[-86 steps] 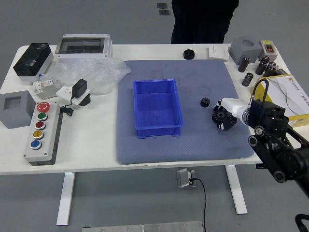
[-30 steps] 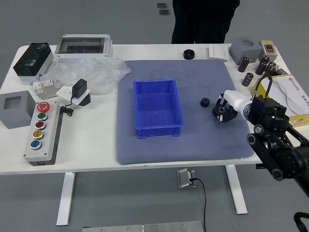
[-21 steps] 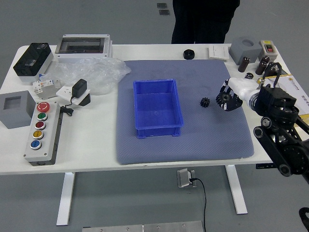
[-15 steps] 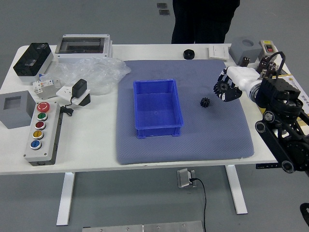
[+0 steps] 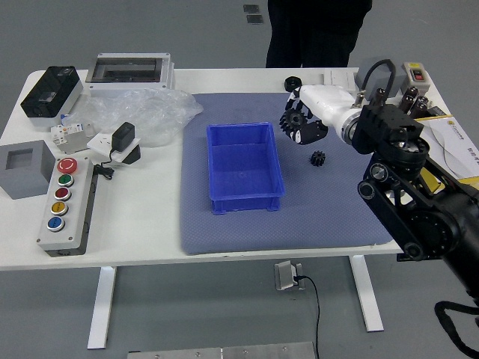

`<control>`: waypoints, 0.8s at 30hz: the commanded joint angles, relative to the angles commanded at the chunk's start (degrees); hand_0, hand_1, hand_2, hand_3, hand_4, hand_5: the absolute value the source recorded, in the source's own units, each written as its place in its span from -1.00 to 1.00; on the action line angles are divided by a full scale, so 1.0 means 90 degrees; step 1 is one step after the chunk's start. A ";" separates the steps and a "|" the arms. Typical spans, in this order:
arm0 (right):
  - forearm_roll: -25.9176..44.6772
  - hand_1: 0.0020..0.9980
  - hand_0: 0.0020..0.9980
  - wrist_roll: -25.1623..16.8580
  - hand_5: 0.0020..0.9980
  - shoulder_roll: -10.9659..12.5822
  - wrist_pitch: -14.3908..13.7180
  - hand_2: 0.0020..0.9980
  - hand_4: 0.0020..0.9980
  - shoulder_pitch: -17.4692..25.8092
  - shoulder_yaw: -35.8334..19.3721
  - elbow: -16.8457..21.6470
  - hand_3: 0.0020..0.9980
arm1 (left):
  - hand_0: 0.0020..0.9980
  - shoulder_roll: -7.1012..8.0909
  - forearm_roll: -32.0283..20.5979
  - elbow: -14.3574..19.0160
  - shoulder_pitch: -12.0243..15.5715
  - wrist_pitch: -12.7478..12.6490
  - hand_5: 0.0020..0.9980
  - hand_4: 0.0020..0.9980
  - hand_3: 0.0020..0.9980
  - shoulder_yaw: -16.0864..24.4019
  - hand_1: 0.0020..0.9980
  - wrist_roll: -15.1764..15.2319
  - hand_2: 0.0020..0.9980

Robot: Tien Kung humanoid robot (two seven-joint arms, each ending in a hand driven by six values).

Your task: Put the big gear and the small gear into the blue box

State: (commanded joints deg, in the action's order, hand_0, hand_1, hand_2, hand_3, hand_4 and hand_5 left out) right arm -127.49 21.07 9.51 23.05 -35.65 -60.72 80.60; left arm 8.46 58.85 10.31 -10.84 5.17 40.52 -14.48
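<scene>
On your left, a control box with coloured buttons point(image 5: 66, 234) sits between a grey block point(image 5: 25, 167) and a crumpled clear plastic bag point(image 5: 153, 112). Toward your middle, the blue box point(image 5: 243, 168) stands open-side up on the grey-blue mat point(image 5: 224, 235). Just beyond its right side, your right hand point(image 5: 323, 106) has the big gear point(image 5: 293, 120) pinched in its fingers, above the mat. Right of the blue box and apart from it, you have the small gear point(image 5: 318, 158) lying on the mat. Farther right, past the hand, a yellow box point(image 5: 465, 182) lies partly behind your right arm. Across the table, a person in dark clothes point(image 5: 318, 30) stands facing you.
</scene>
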 joint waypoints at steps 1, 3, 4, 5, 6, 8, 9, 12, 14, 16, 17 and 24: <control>0.0005 0.05 0.44 0.0000 -0.79 -0.0050 -0.0002 -0.02 0.15 -0.0021 0.0067 -0.0005 0.03 | 0.59 -0.0001 -0.0002 0.0000 -0.0001 0.0001 -0.65 -0.08 0.38 -0.0004 0.53 0.0000 0.51; 0.0016 0.05 0.44 0.0001 -0.79 -0.0148 -0.0004 -0.02 0.15 -0.0064 0.0218 -0.0024 0.03 | 0.59 -0.0003 -0.0007 0.0000 -0.0004 0.0002 -0.65 -0.08 0.38 -0.0015 0.53 0.0000 0.51; 0.0019 0.05 0.44 0.0003 -0.79 -0.0185 -0.0004 -0.02 0.15 -0.0082 0.0281 -0.0038 0.03 | 0.59 -0.0004 -0.0008 0.0000 -0.0006 0.0004 -0.65 -0.08 0.38 -0.0019 0.53 -0.0001 0.51; 0.0022 0.05 0.44 0.0004 -0.79 -0.0224 -0.0004 -0.02 0.15 -0.0101 0.0347 -0.0055 0.03 | 0.59 -0.0004 -0.0011 0.0000 -0.0007 0.0004 -0.65 -0.08 0.38 -0.0025 0.53 -0.0001 0.51; 0.0026 0.05 0.44 0.0005 -0.79 -0.0259 -0.0004 -0.02 0.15 -0.0120 0.0411 -0.0074 0.03 | 0.59 -0.0004 -0.0014 0.0000 -0.0007 0.0005 -0.65 -0.08 0.38 -0.0032 0.53 -0.0001 0.51; 0.0041 0.05 0.44 0.0010 -0.79 -0.0327 -0.0006 -0.02 0.15 -0.0154 0.0536 -0.0114 0.03 | 0.59 -0.0002 -0.0014 0.0000 -0.0006 0.0009 -0.65 -0.08 0.38 -0.0045 0.53 -0.0007 0.51; 0.0048 0.05 0.44 0.0012 -0.79 -0.0350 -0.0007 -0.02 0.15 -0.0168 0.0584 -0.0129 0.04 | 0.59 -0.0001 -0.0014 0.0000 -0.0006 0.0011 -0.65 -0.08 0.38 -0.0051 0.53 -0.0010 0.51; 0.0072 0.05 0.44 0.0017 -0.79 -0.0430 0.0001 -0.02 0.15 -0.0228 0.0742 -0.0188 0.04 | 0.59 0.0006 -0.0017 0.0000 -0.0002 0.0018 -0.65 -0.08 0.38 -0.0079 0.53 -0.0016 0.51; 0.0115 0.05 0.44 0.0026 -0.79 -0.0477 0.0038 -0.02 0.15 -0.0268 0.0822 -0.0229 0.04 | 0.59 0.0009 -0.0018 0.0000 0.0000 0.0024 -0.65 -0.08 0.38 -0.0099 0.53 -0.0018 0.51; 0.0180 0.21 0.51 0.0049 -0.68 -0.0514 0.0112 0.18 0.26 -0.0302 0.0867 -0.0270 0.54 | 0.59 0.0012 -0.0023 0.0000 0.0000 0.0029 -0.65 -0.09 0.38 -0.0120 0.53 -0.0020 0.51; 0.0206 0.21 0.51 0.0058 -0.68 -0.0527 0.0150 0.18 0.26 -0.0316 0.0877 -0.0290 0.54 | 0.59 0.0013 -0.0025 0.0000 -0.0001 0.0031 -0.65 -0.09 0.38 -0.0128 0.53 -0.0020 0.51; 0.0291 0.46 0.65 0.0095 -0.36 -0.0555 0.0374 0.64 0.63 -0.0392 0.0880 -0.0374 1.00 | 0.59 0.0018 -0.0015 0.0000 -0.0001 0.0040 -0.65 -0.09 0.38 -0.0152 0.53 -0.0029 0.51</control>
State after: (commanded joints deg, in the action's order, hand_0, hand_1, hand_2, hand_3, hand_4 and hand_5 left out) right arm -124.88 21.93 4.51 26.42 -39.19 -52.79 77.24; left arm 8.63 58.71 10.31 -10.85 5.54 39.16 -14.74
